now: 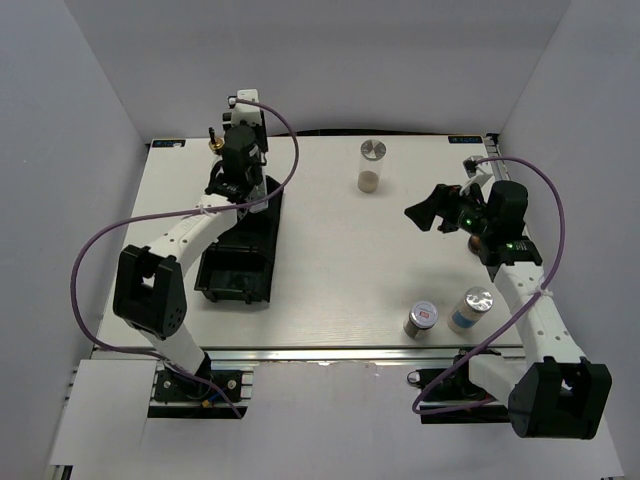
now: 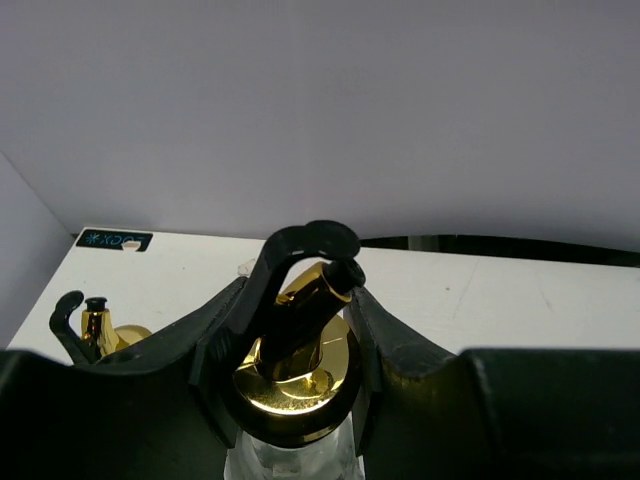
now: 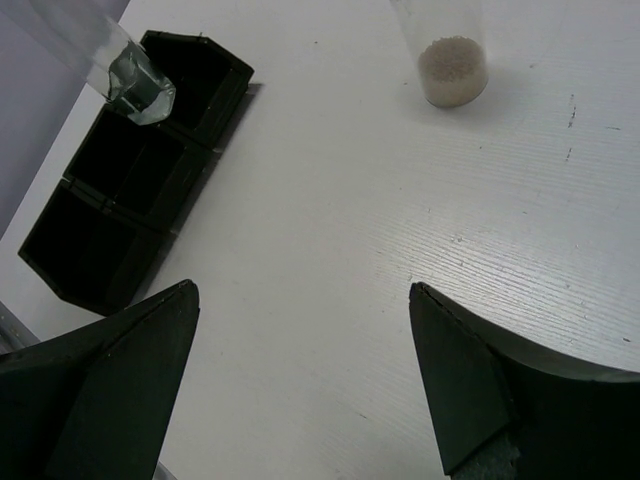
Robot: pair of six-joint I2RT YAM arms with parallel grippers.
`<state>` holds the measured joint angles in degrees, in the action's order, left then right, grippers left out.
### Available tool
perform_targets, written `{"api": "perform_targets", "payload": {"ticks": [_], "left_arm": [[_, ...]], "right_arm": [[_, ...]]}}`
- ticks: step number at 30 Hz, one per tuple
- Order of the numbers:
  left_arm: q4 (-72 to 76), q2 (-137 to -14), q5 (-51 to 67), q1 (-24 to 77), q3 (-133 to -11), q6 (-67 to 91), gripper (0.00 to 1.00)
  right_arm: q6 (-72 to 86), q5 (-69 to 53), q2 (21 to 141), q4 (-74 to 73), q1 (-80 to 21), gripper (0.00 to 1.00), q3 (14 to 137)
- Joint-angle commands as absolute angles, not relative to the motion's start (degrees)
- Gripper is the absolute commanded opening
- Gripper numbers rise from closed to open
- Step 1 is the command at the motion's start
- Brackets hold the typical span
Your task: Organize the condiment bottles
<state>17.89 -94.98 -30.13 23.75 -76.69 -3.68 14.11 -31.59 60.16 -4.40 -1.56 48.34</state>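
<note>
Left claw (image 2: 300, 345) clamped on gold-top glass bottle (image 2: 295, 385), axis upright, at tray (image 3: 100, 230) far compartment; seating unclear. Right claw (image 3: 300, 295) spread wide, empty; beige shaker (image 3: 452, 60) far ahead.

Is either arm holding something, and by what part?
Left gripper holds a glass bottle by its gold top; right gripper holds nothing.
</note>
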Motion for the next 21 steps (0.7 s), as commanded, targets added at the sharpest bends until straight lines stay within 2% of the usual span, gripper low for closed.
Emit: {"api": "perform_targets", "payload": {"ticks": [1, 7, 13, 21], "left_arm": [[24.25, -94.57, -26.02, 23.38, -77.96, -3.25, 0.00], [27.86, -98.60, -24.87, 21.01, -76.73, -2.73, 0.00], [30.41, -101.77, -17.85, 17.76, -79.19, -1.41, 0.00], [28.21, -105.82, -15.30, 16.96, -84.55, -1.76, 0.00]], "right_arm": [[13.53, -30.94, 62.22, -3.43, -1.41, 0.90, 50.89], [12.57, -31.55, 64.95, -4.31, -1.49, 0.89, 52.03], [11.95, -30.94, 65.92, -3.78, -1.49, 0.89, 51.94], [11.51, -28.13, 67.59, -4.92, -1.49, 0.89, 52.73]]}}
